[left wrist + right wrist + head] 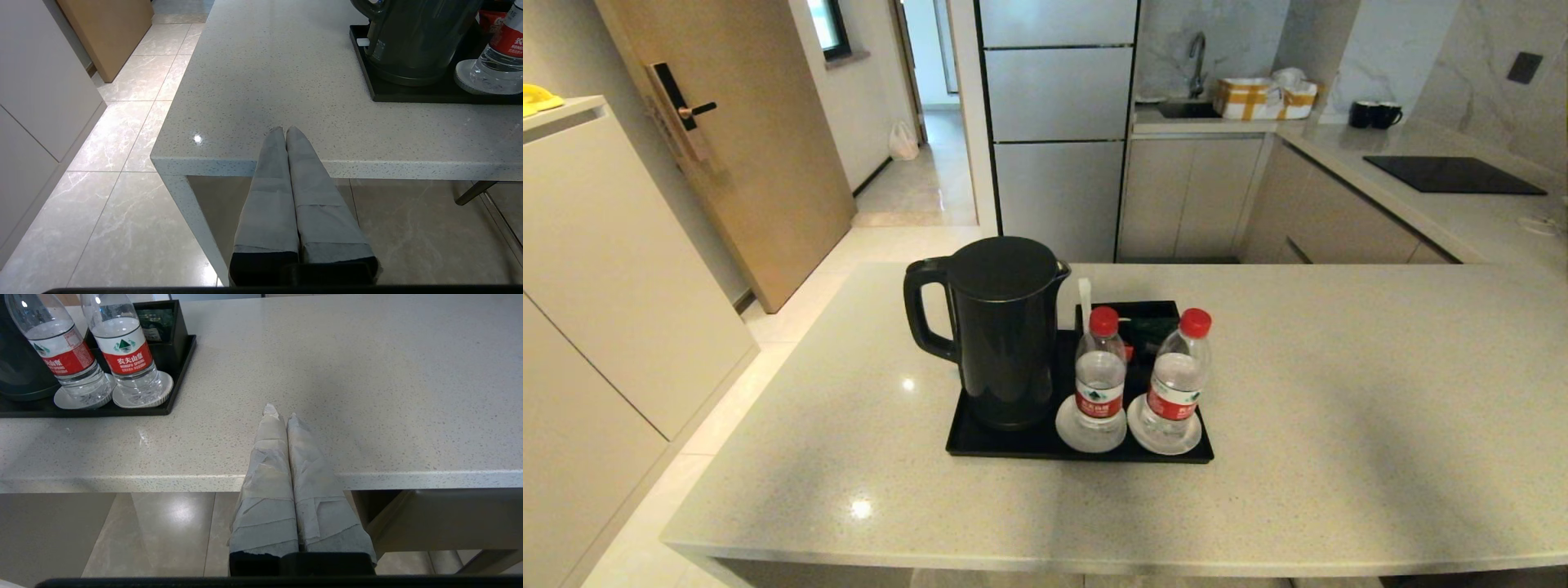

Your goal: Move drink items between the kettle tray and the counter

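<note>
Two claws sit closed and empty off the near edge of your surface. Your left claw has its taped fingers pressed together, tips over the near left corner, well apart from the tray. Moving right, the black kettle stands on the left part of the kettle tray. Just beside it, the left bottle stands upright on a white coaster, and the right bottle stands upright on the second coaster, the two close together. Behind them is the black compartment box. Further right, your right claw is fully shut, holding nothing, tips over bare surface near the edge.
</note>
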`<state>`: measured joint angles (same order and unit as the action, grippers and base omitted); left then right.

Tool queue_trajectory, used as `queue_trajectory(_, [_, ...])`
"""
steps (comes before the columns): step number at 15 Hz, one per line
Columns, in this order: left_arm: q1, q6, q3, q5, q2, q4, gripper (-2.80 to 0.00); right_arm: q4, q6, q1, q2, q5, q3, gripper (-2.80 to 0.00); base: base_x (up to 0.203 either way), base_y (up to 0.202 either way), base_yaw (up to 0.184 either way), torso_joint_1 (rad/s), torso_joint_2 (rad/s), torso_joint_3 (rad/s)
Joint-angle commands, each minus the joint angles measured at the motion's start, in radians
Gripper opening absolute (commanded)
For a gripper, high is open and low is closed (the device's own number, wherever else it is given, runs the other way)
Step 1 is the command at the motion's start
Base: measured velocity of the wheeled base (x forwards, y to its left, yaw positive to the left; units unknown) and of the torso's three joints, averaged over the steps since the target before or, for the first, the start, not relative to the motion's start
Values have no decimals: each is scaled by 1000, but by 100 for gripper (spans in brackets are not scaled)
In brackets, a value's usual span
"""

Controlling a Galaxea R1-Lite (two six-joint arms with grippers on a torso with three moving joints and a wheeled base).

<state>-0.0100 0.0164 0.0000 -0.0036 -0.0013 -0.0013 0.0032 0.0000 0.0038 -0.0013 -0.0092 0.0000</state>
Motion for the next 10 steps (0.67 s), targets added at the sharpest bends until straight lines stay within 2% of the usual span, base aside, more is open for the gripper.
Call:
queue_trajectory(1, [1, 0, 2, 1, 1, 0, -280, 0, 0, 1, 1, 0, 0, -280, 0, 0, 0, 0, 0, 0])
queue_trajectory(10, [1, 0, 2, 1, 1, 0, -280, 0, 0, 1, 0, 0, 0, -280, 0, 0, 0, 0, 0, 0])
